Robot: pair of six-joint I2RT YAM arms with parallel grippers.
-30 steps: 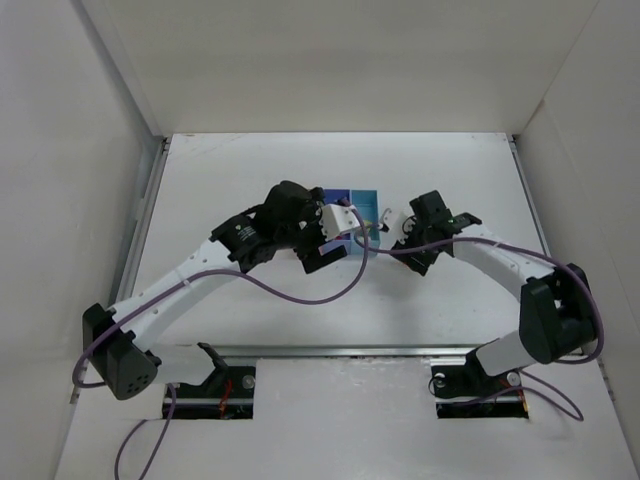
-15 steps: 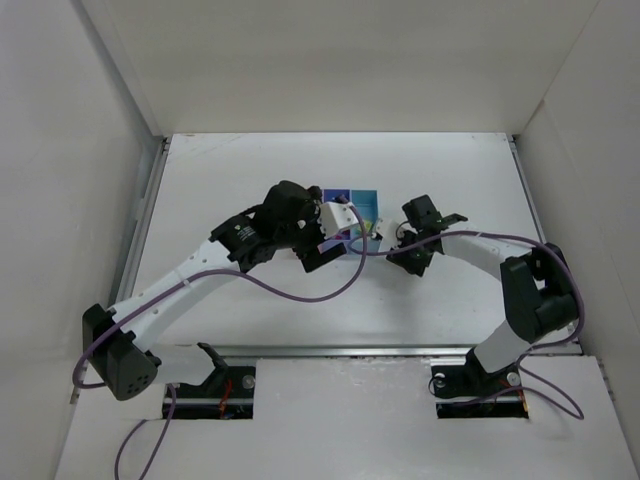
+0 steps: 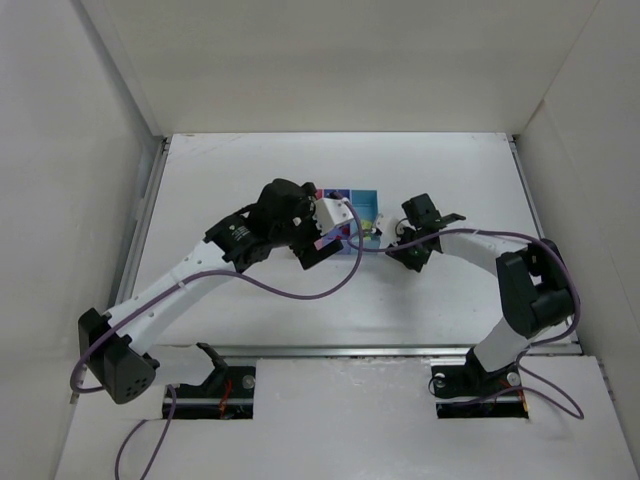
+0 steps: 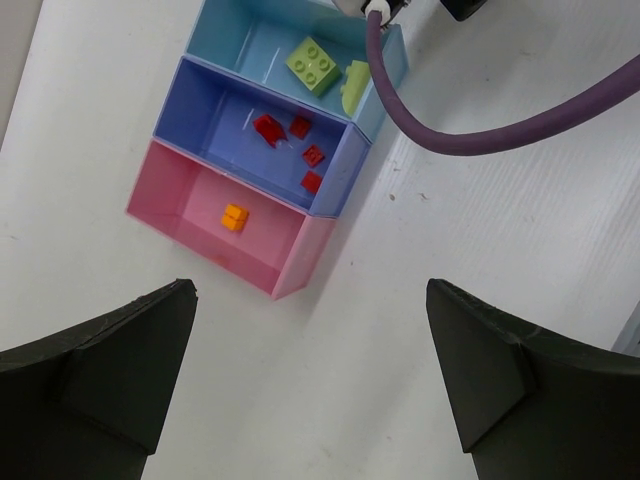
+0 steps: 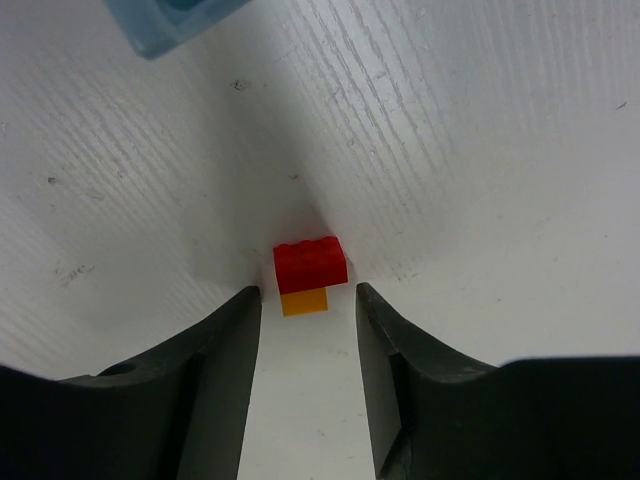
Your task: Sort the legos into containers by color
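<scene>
**Right gripper** [image 5: 307, 300]: the jaws are narrow and sit either side of a red brick [image 5: 311, 262], which has an orange brick [image 5: 304, 302] butted against its near face. A sliver of table [image 5: 450, 150] shows beside each finger, so nothing is clamped. The pair lies on the table just right of the light blue bin [image 4: 250, 48] and slightly nearer, outside all containers.

**Left gripper** [image 4: 310, 300]: the jaws are wide and empty, hanging above the row of bins.
- The light blue bin holds two yellow-green pieces [image 4: 312, 66].
- The medium blue bin [image 4: 215, 120] holds four red pieces [image 4: 300, 126].
- The pink bin [image 4: 180, 200] holds one orange piece [image 4: 235, 216].

**Risks, as I judge them:**
- I cannot tell whether the red and orange bricks are joined. If both are taken together, one colour ends up in the wrong bin.
- The red brick is the wider. A squeeze may catch it alone and flick the orange one away, or twist the pair out.
- The two wrists are close together, and the left arm's purple cable [image 4: 450, 130] sags beside the light blue bin. A carry across could snag it or shift the row.
</scene>
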